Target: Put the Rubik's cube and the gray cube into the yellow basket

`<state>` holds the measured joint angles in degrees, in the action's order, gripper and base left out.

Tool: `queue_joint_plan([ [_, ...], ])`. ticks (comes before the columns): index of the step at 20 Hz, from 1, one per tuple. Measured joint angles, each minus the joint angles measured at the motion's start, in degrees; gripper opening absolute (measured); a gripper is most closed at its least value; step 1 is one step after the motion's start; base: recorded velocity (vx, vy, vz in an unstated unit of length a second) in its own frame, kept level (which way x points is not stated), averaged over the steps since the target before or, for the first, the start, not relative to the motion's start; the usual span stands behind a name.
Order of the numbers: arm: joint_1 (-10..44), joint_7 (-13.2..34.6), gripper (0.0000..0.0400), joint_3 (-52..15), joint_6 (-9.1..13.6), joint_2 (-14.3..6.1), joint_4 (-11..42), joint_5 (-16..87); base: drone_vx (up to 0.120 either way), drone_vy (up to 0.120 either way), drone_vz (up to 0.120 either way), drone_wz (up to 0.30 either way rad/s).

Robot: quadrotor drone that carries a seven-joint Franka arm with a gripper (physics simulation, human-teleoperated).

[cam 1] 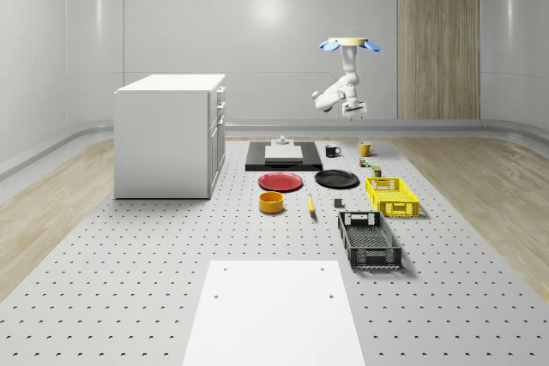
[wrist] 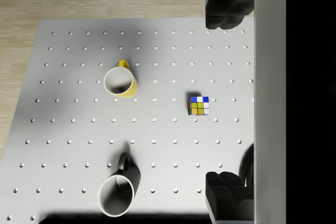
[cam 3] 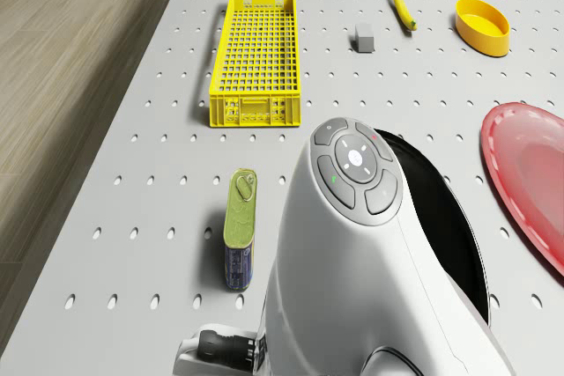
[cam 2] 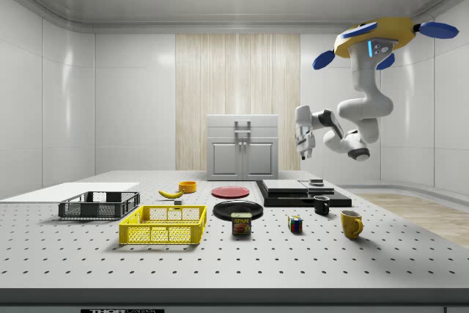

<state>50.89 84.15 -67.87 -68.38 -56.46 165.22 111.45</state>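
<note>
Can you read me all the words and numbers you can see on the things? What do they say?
"SPAM" stands on the front label of the can on the table, read in the side view.
White letters run along the dark strip at the table's front edge in the side view, but they are cut off and too small to read.
The round buttons on the arm's wrist carry small marks, not words.
Nothing else carries writing.

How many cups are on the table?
2. A yellow mug stands near the table's edge, and a black mug sits beside the black platform. The Rubik's cube lies near both.
</note>
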Motion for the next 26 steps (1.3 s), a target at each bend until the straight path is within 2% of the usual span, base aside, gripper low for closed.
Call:
queue_joint_plan([
  [4,4.28,2.83,0.0400,-2.07,1.40,-1.95,0.55,1.78,0.120,0.120,0.000,0.000],
  [7,6.20,4.16,0.0400,-3.05,1.61,-3.18,0.68,2.16,0.120,0.107,0.000,0.000],
  [9,7.10,4.81,0.0400,-3.55,1.51,-3.93,0.70,2.17,0.080,0.000,-0.080,0.000],
  [26,10.45,7.57,0.0400,-5.96,-2.17,-9.36,0.44,-0.01,0.000,0.000,-0.120,0.000],
])
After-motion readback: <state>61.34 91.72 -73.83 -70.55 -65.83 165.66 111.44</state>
